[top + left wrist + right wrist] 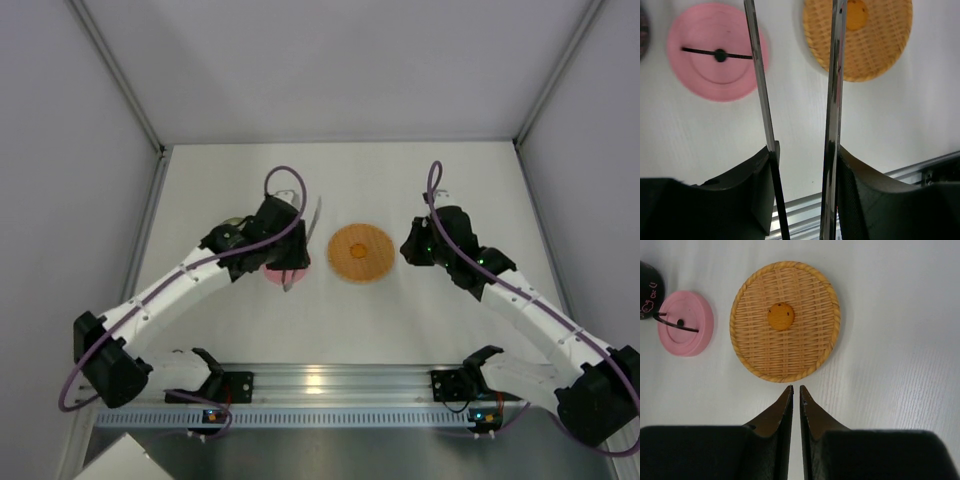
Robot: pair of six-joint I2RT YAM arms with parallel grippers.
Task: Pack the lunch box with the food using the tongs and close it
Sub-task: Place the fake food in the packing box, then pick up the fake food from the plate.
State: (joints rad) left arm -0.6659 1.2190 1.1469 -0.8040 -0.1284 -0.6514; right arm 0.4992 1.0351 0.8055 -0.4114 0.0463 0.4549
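Observation:
My left gripper (806, 147) is part open around the slim silver tongs (836, 75), and each tong arm lies against one finger. The tongs' arms stand apart and their tips run out of the top of the left wrist view. In the top view the left gripper (292, 245) hovers over the pink lid (272, 274), with the tongs (317, 215) pointing away. The lid (715, 50) lies flat on the table. One round orange piece of food (780, 316) sits mid-plate on the orange woven plate (747, 347). My right gripper (796, 389) is shut and empty, just short of the plate's near rim.
A dark rounded thing with pink marks (647, 287) stands beside the lid; I cannot tell whether it is the lunch box. Grey walls close in the white table (470, 190) on three sides. An aluminium rail (330, 385) runs along the near edge.

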